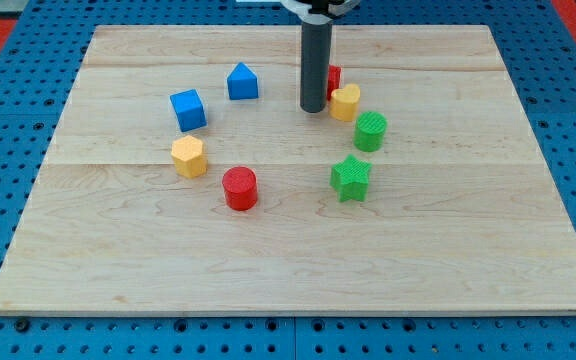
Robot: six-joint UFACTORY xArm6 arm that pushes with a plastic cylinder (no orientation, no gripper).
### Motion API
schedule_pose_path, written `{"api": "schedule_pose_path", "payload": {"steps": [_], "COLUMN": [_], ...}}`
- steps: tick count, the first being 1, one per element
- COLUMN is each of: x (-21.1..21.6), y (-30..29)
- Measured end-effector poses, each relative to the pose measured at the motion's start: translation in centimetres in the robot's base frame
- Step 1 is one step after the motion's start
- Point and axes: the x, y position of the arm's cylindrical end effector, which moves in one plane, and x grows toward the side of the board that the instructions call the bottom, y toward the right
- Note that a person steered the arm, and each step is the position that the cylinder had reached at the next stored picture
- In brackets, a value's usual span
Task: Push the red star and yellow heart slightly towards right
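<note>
The red star point(334, 78) sits at the upper middle of the wooden board point(118, 260), mostly hidden behind my rod. The yellow heart point(345, 102) lies just below and right of it, touching it. My tip point(313, 108) rests on the board right at the left side of the yellow heart and the red star, close to or touching them.
A green cylinder point(371, 131) stands just below right of the yellow heart. A green star point(351, 178) lies lower. A red cylinder point(239, 188), a yellow hexagon block point(189, 157), a blue cube point(188, 109) and a blue house-shaped block point(242, 82) lie to the left.
</note>
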Motion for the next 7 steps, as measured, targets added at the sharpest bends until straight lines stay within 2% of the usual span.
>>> {"api": "schedule_pose_path", "payload": {"steps": [4,7], "x": [-0.3,-4.4], "y": [0.0,-3.0]}}
